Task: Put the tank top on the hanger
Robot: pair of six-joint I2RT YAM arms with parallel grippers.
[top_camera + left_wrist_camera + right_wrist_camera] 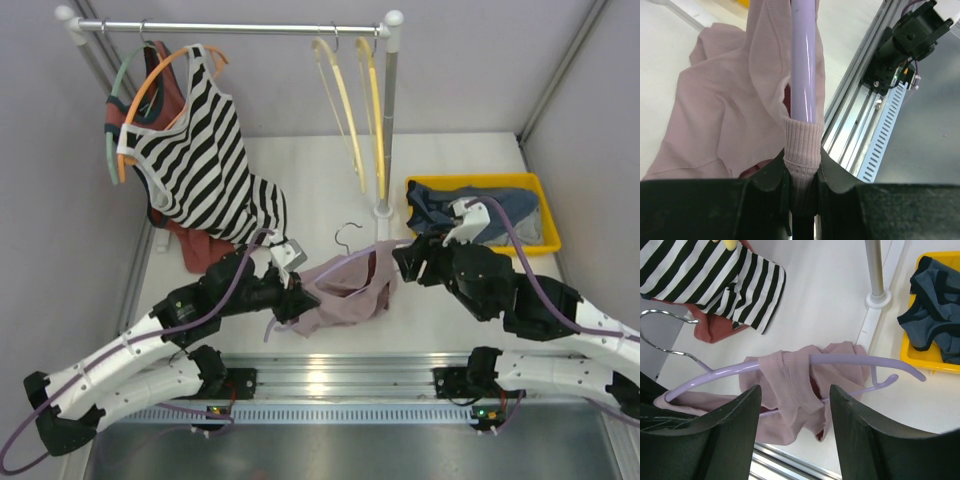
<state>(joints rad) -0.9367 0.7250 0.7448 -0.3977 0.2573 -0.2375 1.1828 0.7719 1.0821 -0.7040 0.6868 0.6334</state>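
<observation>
The tank top [345, 295] hangs bunched above the table [325, 190] at the centre of the overhead view, both ribbed straps over the arms of the hanger [850, 360]; the left gripper [802, 175], bottom centre of its wrist view, pinches one strap against the lavender arm; the right gripper [795, 412] stands with fingers [735, 430] spread, gripping nothing. The fabric looks light, limp and stretchy, likely to slide on smooth plastic; I'd take a shoulder by its ribbed edge, steadying the stiff hanger by its arm.
</observation>
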